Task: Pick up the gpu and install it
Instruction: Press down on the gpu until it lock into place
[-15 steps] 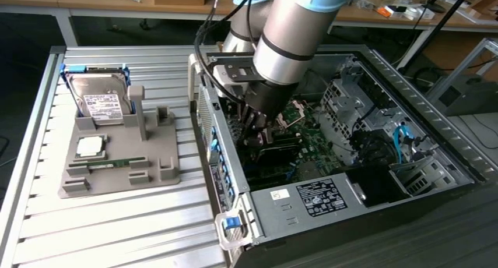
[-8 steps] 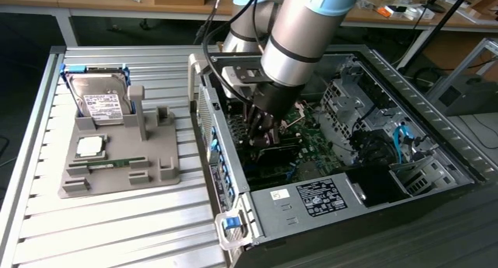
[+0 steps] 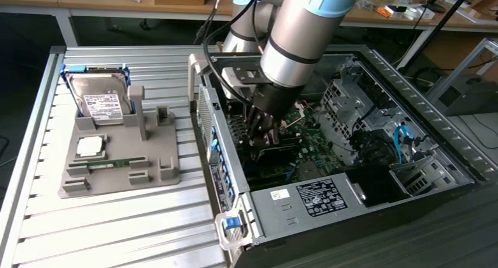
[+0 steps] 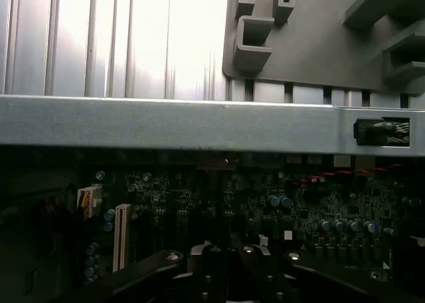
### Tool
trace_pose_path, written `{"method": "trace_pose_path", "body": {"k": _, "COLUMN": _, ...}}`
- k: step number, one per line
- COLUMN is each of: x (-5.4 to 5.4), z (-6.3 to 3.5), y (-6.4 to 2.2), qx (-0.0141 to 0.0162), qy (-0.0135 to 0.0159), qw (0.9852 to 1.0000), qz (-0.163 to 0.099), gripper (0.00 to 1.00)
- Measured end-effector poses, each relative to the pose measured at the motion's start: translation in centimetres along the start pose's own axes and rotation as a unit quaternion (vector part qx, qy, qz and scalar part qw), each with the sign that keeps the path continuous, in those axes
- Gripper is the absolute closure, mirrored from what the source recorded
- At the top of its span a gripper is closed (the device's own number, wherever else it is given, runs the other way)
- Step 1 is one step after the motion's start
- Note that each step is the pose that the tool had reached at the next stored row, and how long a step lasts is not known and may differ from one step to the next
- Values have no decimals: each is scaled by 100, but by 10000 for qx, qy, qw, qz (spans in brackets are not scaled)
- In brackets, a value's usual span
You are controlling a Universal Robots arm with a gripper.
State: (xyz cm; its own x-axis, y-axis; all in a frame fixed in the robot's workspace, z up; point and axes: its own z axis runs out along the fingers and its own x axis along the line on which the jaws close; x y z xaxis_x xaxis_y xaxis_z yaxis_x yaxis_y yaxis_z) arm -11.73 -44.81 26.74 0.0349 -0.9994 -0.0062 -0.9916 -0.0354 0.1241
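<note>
A: Inside the open computer case [image 3: 311,198], at about three o'clock from the grey parts tray [image 3: 116,157] in the exterior view, the arm [image 3: 300,41] reaches down over the motherboard [image 3: 307,137]. The pincer [image 3: 263,137] is clenched, its tips low against the board.

B: And the gpu?

A: I think the dark flat piece under the tips is the gpu [image 3: 272,147], lying at or near its slot, but it is dark in there and I can't say whether it is seated. So the pick-up looks done; the installing is either under way or just finishing.

B: What's left on the tray?

A: The hard drive [image 3: 101,99] stands upright at its twelve o'clock end, a square chip [image 3: 90,145] lies lower down, and the green RAM stick [image 3: 113,162] sits just beside that. The tray rests on the slatted metal surface [image 3: 116,221].

B: Anything in the way?

A: The case's side wall [image 3: 214,134] stands close at nine o'clock of the pincer, and cables [image 3: 400,143] and drive cages crowd the three o'clock side.

B: The wrist view?

A: The pincer [image 4: 229,273] shows as dark metal, closed up, with the motherboard [image 4: 265,203] and a white connector [image 4: 121,233] beyond. Past that runs the case's metal edge [image 4: 166,123], then the surface [image 4: 99,37] and a corner of the tray [image 4: 312,37].
</note>
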Motion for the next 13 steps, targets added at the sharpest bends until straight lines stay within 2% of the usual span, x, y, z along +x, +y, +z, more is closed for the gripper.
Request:
{"method": "trace_pose_path", "body": {"k": 3, "x": 22, "z": -4, "y": 3, "qx": -8, "qy": 17, "qw": 10000, "qz": 1, "gripper": 89}}
{"method": "trace_pose_path", "body": {"k": 7, "x": 19, "z": -9, "y": 2, "qx": 2, "qy": -5, "qw": 10000, "qz": 0, "gripper": 89}}
{"method": "trace_pose_path", "body": {"k": 9, "x": 18, "z": -61, "y": 4, "qx": 15, "qy": -19, "qw": 10000, "qz": -3, "gripper": 89}}
{"method": "trace_pose_path", "body": {"k": 12, "x": 20, "z": -187, "y": 10, "qx": 6, "qy": -7, "qw": 10000, "qz": -2, "gripper": 89}}
{"method": "trace_pose_path", "body": {"k": 13, "x": 20, "z": -196, "y": 0, "qx": 7, "qy": -8, "qw": 10000, "qz": -1, "gripper": 89}}
